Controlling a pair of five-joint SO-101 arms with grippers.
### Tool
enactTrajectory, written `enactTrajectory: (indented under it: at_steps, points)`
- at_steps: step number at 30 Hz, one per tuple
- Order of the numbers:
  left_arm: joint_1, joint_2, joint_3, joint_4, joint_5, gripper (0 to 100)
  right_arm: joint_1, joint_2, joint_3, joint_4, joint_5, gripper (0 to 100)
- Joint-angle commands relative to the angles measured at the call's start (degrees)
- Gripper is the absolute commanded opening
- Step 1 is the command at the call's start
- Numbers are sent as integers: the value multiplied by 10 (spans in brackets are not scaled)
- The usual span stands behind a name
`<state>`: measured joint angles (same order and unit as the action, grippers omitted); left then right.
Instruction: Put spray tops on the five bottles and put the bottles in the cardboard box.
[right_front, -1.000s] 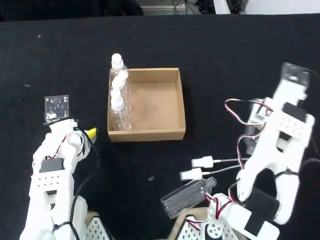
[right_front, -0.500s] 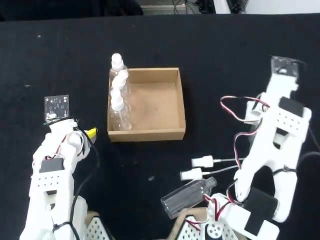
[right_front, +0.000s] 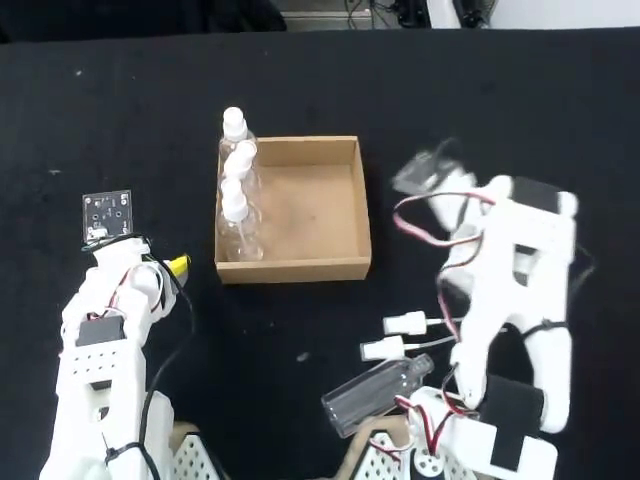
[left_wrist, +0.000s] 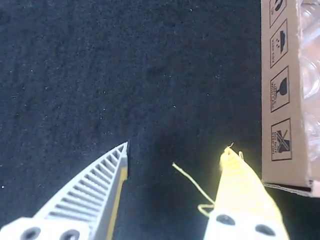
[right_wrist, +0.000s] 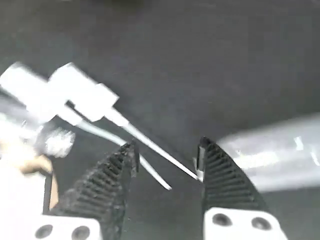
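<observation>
My left fingers (left_wrist: 240, 180) are part open and empty over the black counter (right_front: 120, 120), just beside the cardboard box (right_front: 293, 268). Its outer wall carries four handling pictograms (left_wrist: 279, 85), their captions illegible. Three capped bottles (right_front: 238, 215) line the box's left wall. Two spray tops (right_front: 392, 336) lie loose near an uncapped bottle (right_front: 375, 397) on its side. My right fingers (right_wrist: 220, 175) gape empty over the tops' tubes.

Matte black table cloth (right_front: 120, 90) under both grippers. Beside the left gripper (left_wrist: 177, 149) (one finger white and ribbed, one yellow), tan cardboard box (left_wrist: 280, 90) with black printed symbols. Ahead of the right gripper (right_wrist: 167, 145) with its black ribbed fingers, white spray tops (right_wrist: 80, 92) with white tubes; clear bottle (right_front: 378, 396) nearby.
</observation>
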<state>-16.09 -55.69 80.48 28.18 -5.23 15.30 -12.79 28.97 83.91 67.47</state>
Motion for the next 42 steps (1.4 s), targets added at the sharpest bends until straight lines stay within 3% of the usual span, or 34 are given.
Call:
enactTrajectory:
  at_steps: [1, 4, 9, 13, 18, 21, 35, 38, 41, 42]
  points:
    - [-7, -5, -31, 1, 4, 209, -22, -28, 47, -20, 62, 175]
    - [-7, -5, -31, 1, 4, 209, 6, -28, 65, -20, 120, 205]
    - [-7, -5, -31, 1, 4, 209, 40, -28, 67, -2, 204, 360]
    - [-7, -5, -31, 1, 4, 209, 48, -27, 73, 4, 286, 358]
    - [-7, -5, -31, 0, 4, 209, 134, -27, 124, -2, 496, 358]
    - [-6, -5, -31, 0, 4, 209, 185, -25, 135, -16, 577, 358]
    - [-6, -5, -31, 0, 4, 209, 188, -22, 262, -265, 578, 351]
    - [-6, -5, -31, 0, 4, 209, 181, -26, 271, -274, 548, 239]
    - [-6, -5, -31, 0, 4, 209, 160, -27, 269, -264, 512, 16]
    - [-6, -5, -31, 0, 4, 209, 150, -27, 262, -253, 491, 10]
